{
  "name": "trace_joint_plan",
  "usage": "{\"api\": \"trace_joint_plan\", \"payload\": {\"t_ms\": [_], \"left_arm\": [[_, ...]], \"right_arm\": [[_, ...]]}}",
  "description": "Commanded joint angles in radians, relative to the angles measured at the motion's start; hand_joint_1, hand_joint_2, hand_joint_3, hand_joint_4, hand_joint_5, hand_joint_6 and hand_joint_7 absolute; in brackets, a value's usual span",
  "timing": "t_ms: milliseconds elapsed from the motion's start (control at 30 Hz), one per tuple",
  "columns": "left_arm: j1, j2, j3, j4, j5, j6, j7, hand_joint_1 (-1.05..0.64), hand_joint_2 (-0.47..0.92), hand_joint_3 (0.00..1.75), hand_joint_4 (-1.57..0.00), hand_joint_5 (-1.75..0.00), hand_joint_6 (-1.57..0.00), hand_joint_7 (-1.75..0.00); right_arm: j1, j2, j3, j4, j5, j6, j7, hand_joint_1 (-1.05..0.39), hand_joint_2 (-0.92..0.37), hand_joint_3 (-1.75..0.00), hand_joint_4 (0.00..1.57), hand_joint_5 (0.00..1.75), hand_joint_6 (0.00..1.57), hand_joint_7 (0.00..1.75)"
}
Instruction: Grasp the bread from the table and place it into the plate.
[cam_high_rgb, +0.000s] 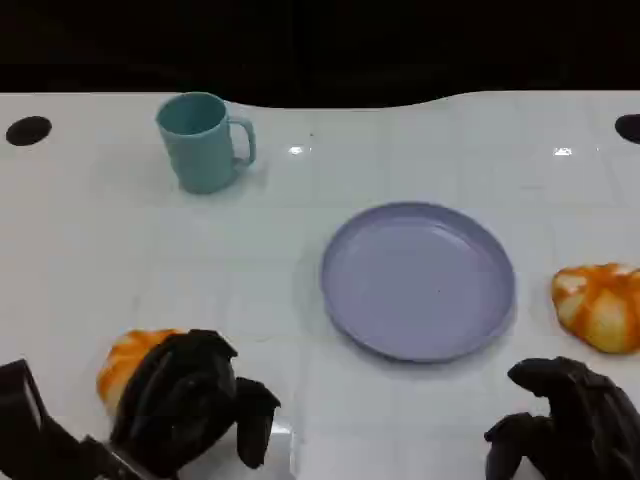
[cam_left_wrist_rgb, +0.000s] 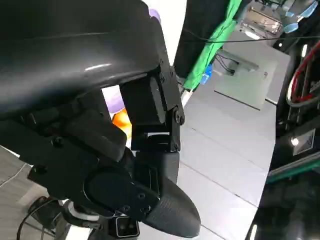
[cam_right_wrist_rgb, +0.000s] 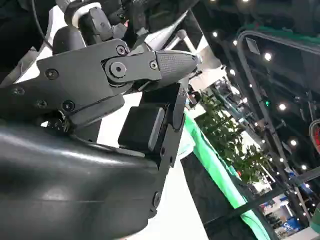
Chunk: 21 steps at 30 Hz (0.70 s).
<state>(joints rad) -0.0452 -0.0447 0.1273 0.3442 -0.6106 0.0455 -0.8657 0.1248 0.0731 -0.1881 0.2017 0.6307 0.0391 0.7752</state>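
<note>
A light blue plastic cup (cam_high_rgb: 202, 140) with a handle is standing upright at the far left part of the white table (cam_high_rgb: 90, 240). Its handle is pointing to the right. Two small black round holes (cam_high_rgb: 28, 130) are sitting near the far corners of the table, one on each side. Past the table edge, a bright green strip (cam_left_wrist_rgb: 215, 42) is hanging down, and a grey floor (cam_left_wrist_rgb: 225, 165) is showing below it. Green leafy plants (cam_right_wrist_rgb: 227, 137) are standing under small ceiling lights (cam_right_wrist_rgb: 282, 106).

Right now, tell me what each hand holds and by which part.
The left hand holds nothing. The right hand holds nothing.
</note>
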Motion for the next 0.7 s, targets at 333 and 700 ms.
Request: {"api": "trace_joint_plan", "payload": {"t_ms": [333, 700], "left_arm": [[0.009, -0.005, 0.019, 0.014, 0.013, -0.023, -0.006, -1.05, 0.72, 0.01, -1.53, -1.06, -1.57, -0.70], [0.006, 0.012, 0.011, -0.006, 0.096, -0.110, 0.030, -1.05, 0.78, 0.02, -1.51, -1.02, -1.55, -0.54]], "right_arm": [[-0.004, -0.011, -0.009, 0.002, 0.007, -0.008, 0.001, -0.59, -0.92, -0.33, 1.57, 0.62, 1.57, 0.25], [-0.011, -0.013, -0.008, 0.011, 0.001, -0.016, 0.004, -0.59, -0.92, -0.33, 1.57, 0.62, 1.57, 0.26]]}}
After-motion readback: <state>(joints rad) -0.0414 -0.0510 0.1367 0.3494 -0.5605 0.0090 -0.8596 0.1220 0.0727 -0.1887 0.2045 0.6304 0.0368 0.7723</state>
